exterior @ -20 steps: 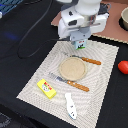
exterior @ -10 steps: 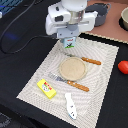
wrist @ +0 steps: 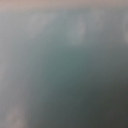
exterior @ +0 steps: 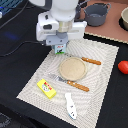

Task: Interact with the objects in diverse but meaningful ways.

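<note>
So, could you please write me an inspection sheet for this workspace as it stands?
Surface: striped placemat on a dark table.
Job's things: milk carton at the mat's far edge, held in the gripper; yellow box and fish piece on the mat's near part; tomato off the mat, at the exterior view's right.
Clutter: plate mid-mat, with one orange-handled utensil beyond it and another in front; grey pot behind.
Gripper: gripper over the carton; jaws closed on it; wrist view is blurred.
Cables: dark cable at the exterior view's left.
Surroundings: brown board at the back.
</note>
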